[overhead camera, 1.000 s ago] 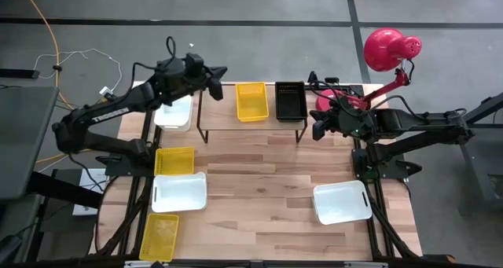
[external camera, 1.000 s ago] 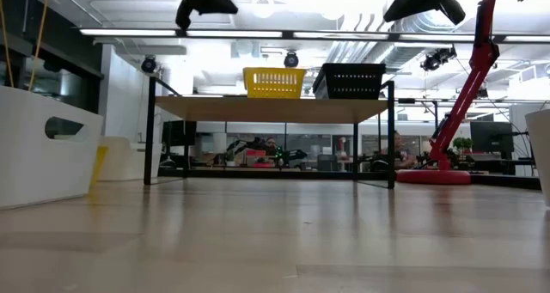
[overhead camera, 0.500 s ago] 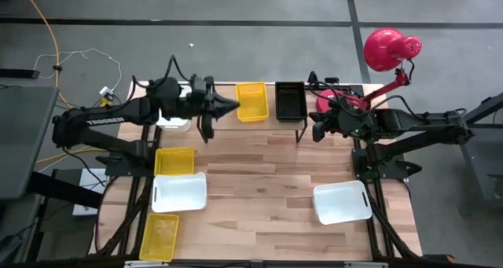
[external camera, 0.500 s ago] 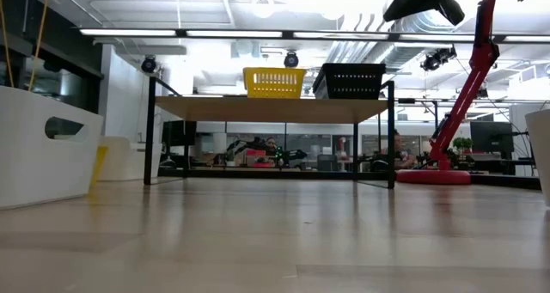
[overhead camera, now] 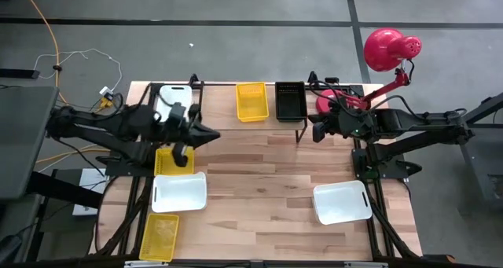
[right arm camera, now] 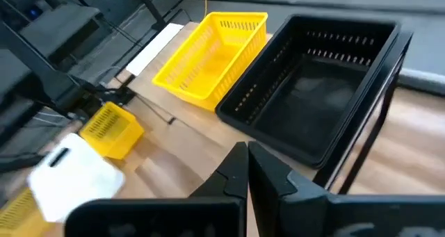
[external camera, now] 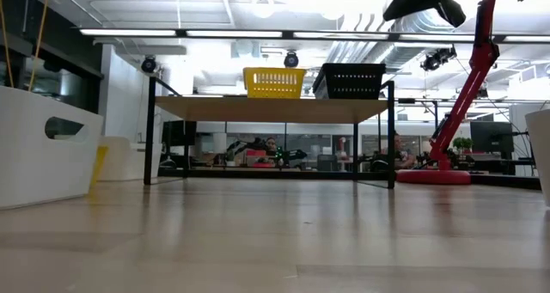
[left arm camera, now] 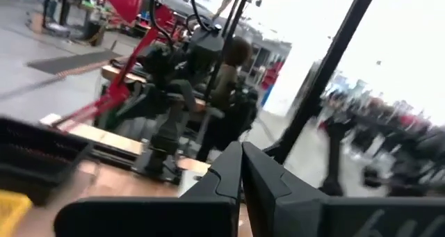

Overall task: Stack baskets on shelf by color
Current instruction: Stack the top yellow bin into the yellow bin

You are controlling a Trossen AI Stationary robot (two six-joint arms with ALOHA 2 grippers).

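Note:
The shelf (overhead camera: pixel 216 103) stands at the table's far edge on thin black legs. A yellow basket (overhead camera: pixel 251 100) and a black basket (overhead camera: pixel 290 100) sit side by side on its plank (external camera: pixel 198 108); its left third is bare. A white basket (overhead camera: pixel 174 101) lies on the table left of the shelf. My left gripper (overhead camera: pixel 214 134) is shut and hovers just near of the shelf's left leg, holding nothing. My right gripper (overhead camera: pixel 314 132) is shut above the shelf's right leg, and its wrist view looks onto the black basket (right arm camera: pixel 313 84) and the yellow basket (right arm camera: pixel 208 53).
On the table's left lie a yellow basket (overhead camera: pixel 174 159), a white basket (overhead camera: pixel 179 192) and another yellow basket (overhead camera: pixel 159 236). A white basket (overhead camera: pixel 342 202) lies near right. A red lamp (overhead camera: pixel 389 48) stands at the far right corner. Bare wood fills the table's middle.
My left gripper has swung from above the shelf's far left corner to the right along the shelf's left end, then toward the near edge, and has left the top of the low view. The baskets have stayed where they were.

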